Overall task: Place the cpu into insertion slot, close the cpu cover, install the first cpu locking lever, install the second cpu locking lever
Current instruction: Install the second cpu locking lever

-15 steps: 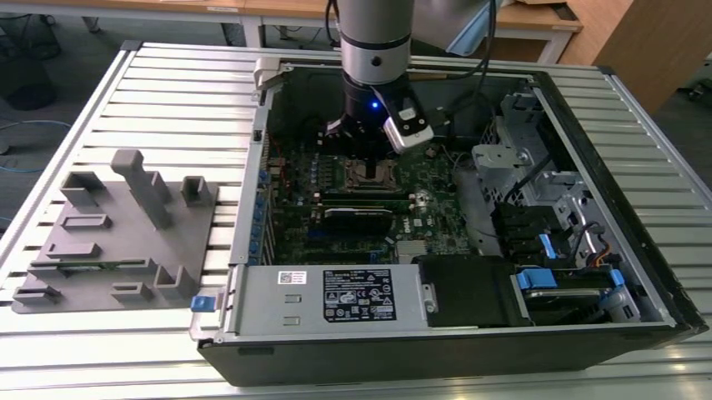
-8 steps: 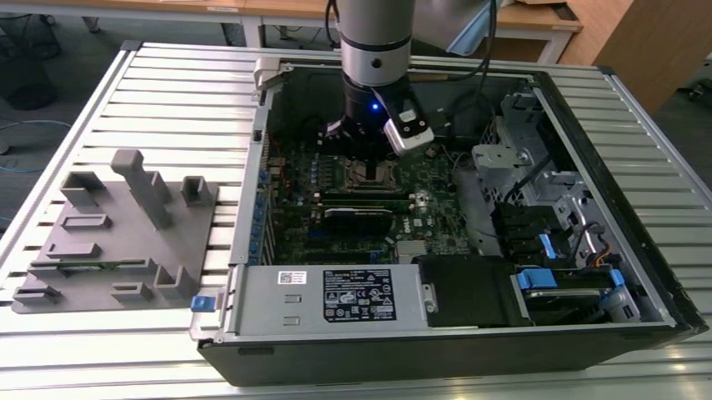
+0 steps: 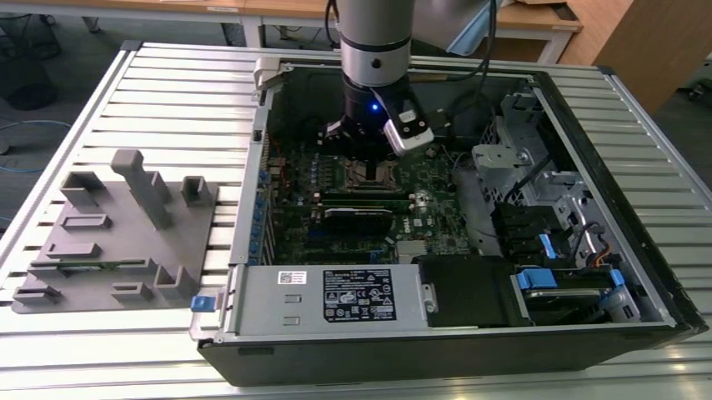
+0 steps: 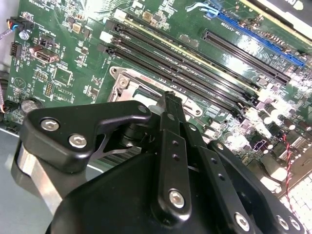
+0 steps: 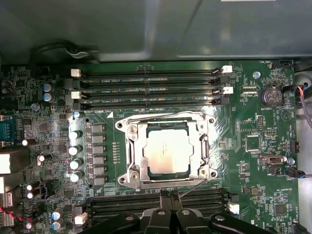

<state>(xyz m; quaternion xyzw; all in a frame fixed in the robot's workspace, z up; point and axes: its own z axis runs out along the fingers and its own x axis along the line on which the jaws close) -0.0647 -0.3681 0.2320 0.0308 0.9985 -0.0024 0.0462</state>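
**Cover down over the seated CPU, levers in hand**

In the first wrist view the cpu (image 5: 168,152) lies flat in the insertion slot (image 5: 144,127) on the green motherboard (image 5: 253,122), and the cpu cover (image 5: 138,156) looks folded down around it, its window framing the chip. So placing and closing seem done; my judgement is that the locking-lever stage is in hand. A thin wire lever (image 5: 192,187) runs along the socket edge nearest the gripper (image 5: 170,195), whether latched I cannot tell. The gripper's fingers are pressed together, holding nothing, tips just beside that edge. The next move calls for a precise push on the thin lever, clear of the black memory slots (image 5: 146,78).
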